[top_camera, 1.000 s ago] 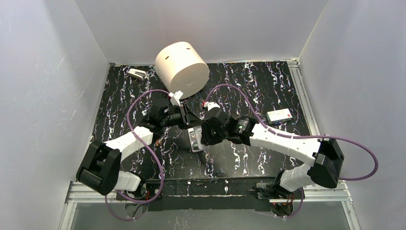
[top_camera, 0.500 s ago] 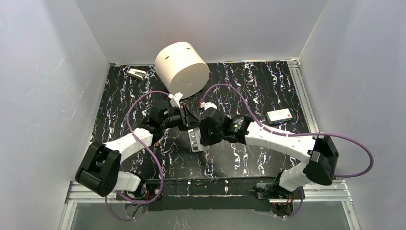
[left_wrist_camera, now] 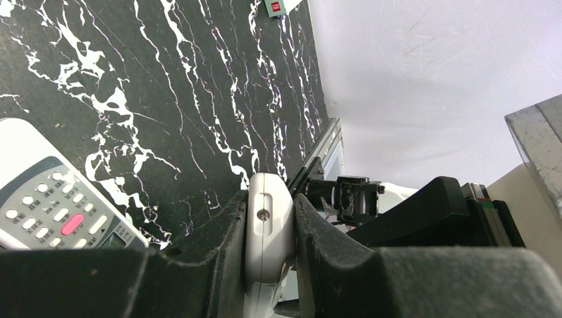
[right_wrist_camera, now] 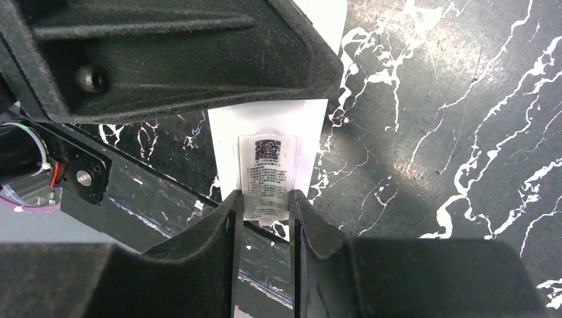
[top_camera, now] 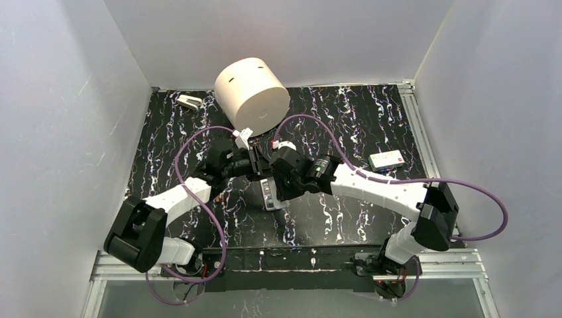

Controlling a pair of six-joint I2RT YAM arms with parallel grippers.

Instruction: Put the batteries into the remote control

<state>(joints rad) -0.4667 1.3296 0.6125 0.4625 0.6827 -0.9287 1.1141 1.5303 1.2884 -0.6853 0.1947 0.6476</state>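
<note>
My left gripper (left_wrist_camera: 270,205) is shut on a white remote control (left_wrist_camera: 268,218), held edge-on between its pads above the middle of the table. In the top view, the left gripper (top_camera: 257,163) and right gripper (top_camera: 272,175) meet there. My right gripper (right_wrist_camera: 262,199) has its jaws closed on either side of the labelled back cover (right_wrist_camera: 268,173) of that remote control (right_wrist_camera: 225,142). A second remote, grey-faced with a pink button (left_wrist_camera: 56,215), lies flat on the table (top_camera: 268,195) just below the grippers. No batteries can be made out in any view.
A large cream cylinder (top_camera: 252,94) lies at the back, close behind the grippers. A small white object (top_camera: 189,101) sits at the back left. A white box with red print (top_camera: 388,159) lies at the right. White walls enclose the black marbled table (top_camera: 344,218).
The right arm's elbow and forearm have swung left, turning its gripper a little. The left arm and the held remote have stayed put.
</note>
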